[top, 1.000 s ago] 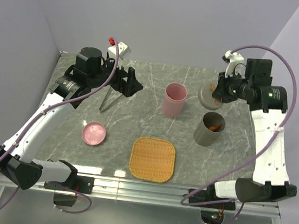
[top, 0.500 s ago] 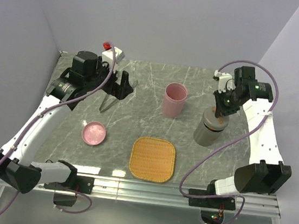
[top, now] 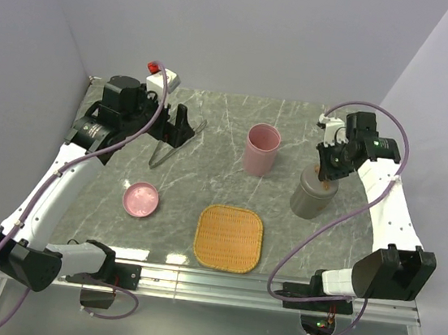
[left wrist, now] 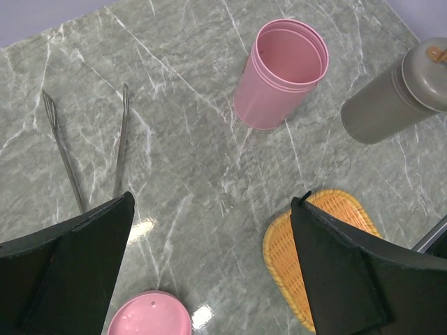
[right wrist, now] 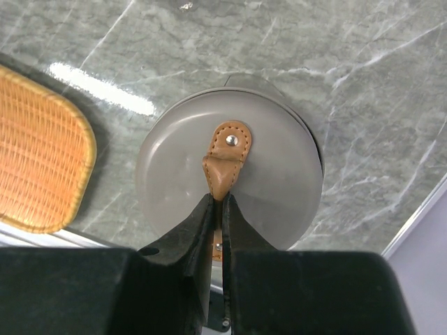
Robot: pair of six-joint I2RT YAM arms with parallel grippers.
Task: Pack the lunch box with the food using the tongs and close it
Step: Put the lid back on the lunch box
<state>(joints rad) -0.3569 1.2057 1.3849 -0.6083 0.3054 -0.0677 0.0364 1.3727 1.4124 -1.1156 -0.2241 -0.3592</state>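
The grey cup (top: 312,199) stands upright on the bench (top: 206,182), right of ctr, w/ the grey lid (right wrist: 272,181) sitting on its mouth. Whether the lid is pressed fully home can't be told. A brown tab (right wrist: 226,150) is riveted at the lid's ctr. The right gripper (right wrist: 218,209) reaches down onto it from above, jaws together and pinched on the tab's middle.

The pink cup (top: 261,149) is upright and open-topped, to the left of the grey cup and a bit farther back; the two are near but don't touch. The pink dish (top: 141,200) lies flat on the left half of the bench toward the near edge, well apart from both cups.

The tongs (top: 167,148) lie flat at back left, joined end toward the near edge and the two thin arms spreading toward the back wall. The left gripper (top: 182,125) hangs high over their far end, jaws wide apart w/ nothing btwn them. In the left wrist view the tongs show beside one of its fingers (left wrist: 70,272), which hides the joined end. Contact w/ the tongs isn't seen.

The woven tray (top: 229,238) sits near the front edge at ctr, btwn the pink dish and the grey cup, touching neither. In the right wrist view one corner of it shows left of the lid.
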